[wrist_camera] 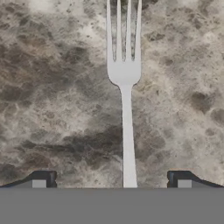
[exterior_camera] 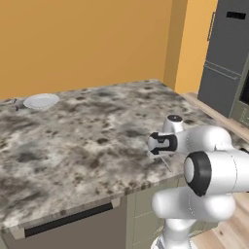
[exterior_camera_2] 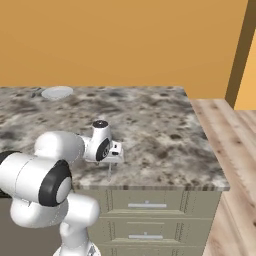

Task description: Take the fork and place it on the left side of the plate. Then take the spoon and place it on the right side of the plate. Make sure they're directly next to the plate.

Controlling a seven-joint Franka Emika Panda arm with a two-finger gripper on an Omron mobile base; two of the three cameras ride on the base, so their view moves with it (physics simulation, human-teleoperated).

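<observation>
Jaws: I am seeing them standing wide, gripper (wrist_camera: 112, 183) hovering over the fork's handle, nothing held.
Counter (exterior_camera: 82, 141): marbled grey, carrying everything.
Arm (exterior_camera_2: 60, 160): reaching over the counter's near edge.
Plate (exterior_camera: 41, 100): sitting at the far left, well apart.
Fork (wrist_camera: 125, 87): lying flat, tines pointing away.

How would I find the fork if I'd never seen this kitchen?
Start at the big speckled stone counter and go to its front edge, near the corner where the white robot arm bends over. The fork lies flat there, right below the robot's open jaws. It is thin, pale grey, with four tines, far from the round white plate.
</observation>
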